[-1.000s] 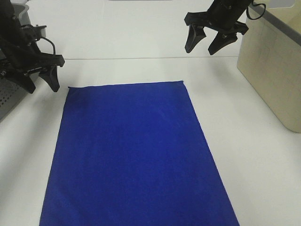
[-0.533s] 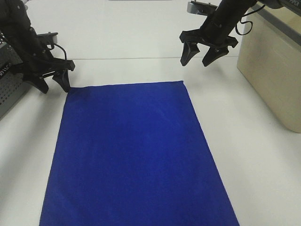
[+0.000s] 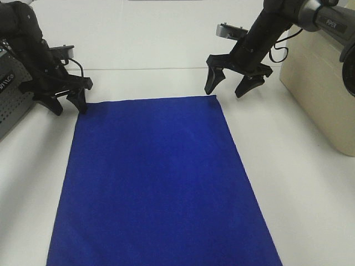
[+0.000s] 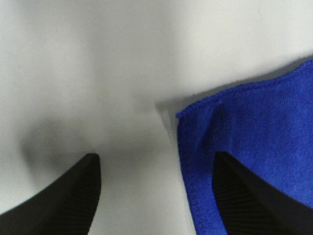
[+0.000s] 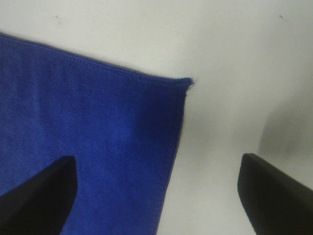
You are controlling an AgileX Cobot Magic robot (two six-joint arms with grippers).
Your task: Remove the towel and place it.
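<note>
**Between the two end effectors: blue towel flat, a far corner under each**

Just below and between the two end effectors, the towel (image 3: 161,183) lies spread flat on the white desk (image 3: 302,183). It is a deep royal-blue rectangle of soft, fine-ribbed cloth with a narrow stitched hem along its edges. Its surface is smooth, with no folds showing. Its long axis runs away from the end effectors toward the near side of the desk, where the exterior view cuts it off. Its short far edge spans the gap from one end effector to the other.

The left end effector (image 3: 69,105) stands over the towel's far left corner with its black, tapered, ribbed fingers (image 4: 73,196) partly open and nothing between them. In its wrist view one finger is over the cloth and the other over bare desk, with the corner lying between them. Whether the tips touch the surface cannot be told.

The right end effector (image 3: 224,92) is spread and likewise empty at the far right corner. One of its fingers (image 5: 39,196) is above the blue fabric and the other above the desk. The corner, slightly curled at its tip, lies between them.

Beyond the right end effector, well apart from the towel, stands a pale beige box (image 3: 321,83) with plain flat walls. Beside the left end effector's arm is a grey perforated panel (image 3: 11,105).
</note>
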